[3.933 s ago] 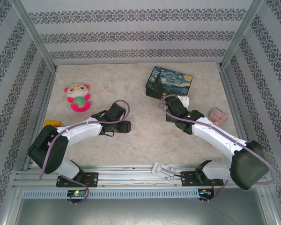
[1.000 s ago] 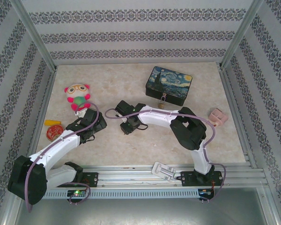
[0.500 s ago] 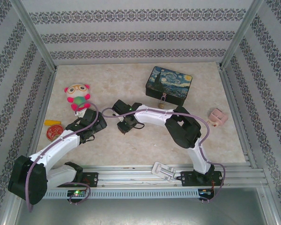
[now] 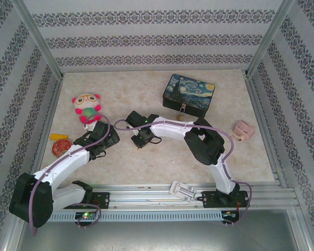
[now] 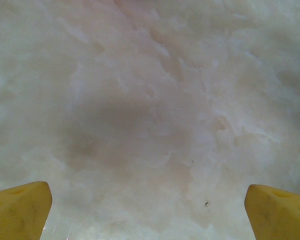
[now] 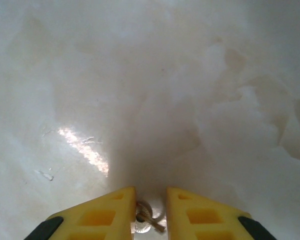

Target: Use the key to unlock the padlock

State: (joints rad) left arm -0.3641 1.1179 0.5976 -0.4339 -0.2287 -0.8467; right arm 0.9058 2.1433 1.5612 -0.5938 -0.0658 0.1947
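Risk of slip: right gripper [image 6: 150, 193], down-left of the tin box [image 4: 191, 93], has fingers narrowed on the small key [image 6: 149, 220]; so shallow a pinch may let it twist. The padlock [image 4: 183, 111] hangs at the box's front. Left gripper [image 5: 146, 194], farther left, gapes wide, empty.

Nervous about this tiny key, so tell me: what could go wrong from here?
The key is tiny and sits askew in the right pincer, so it might slip or twist. The padlock hangs from the tin box with the left pincer open elsewhere, so it may swing away.
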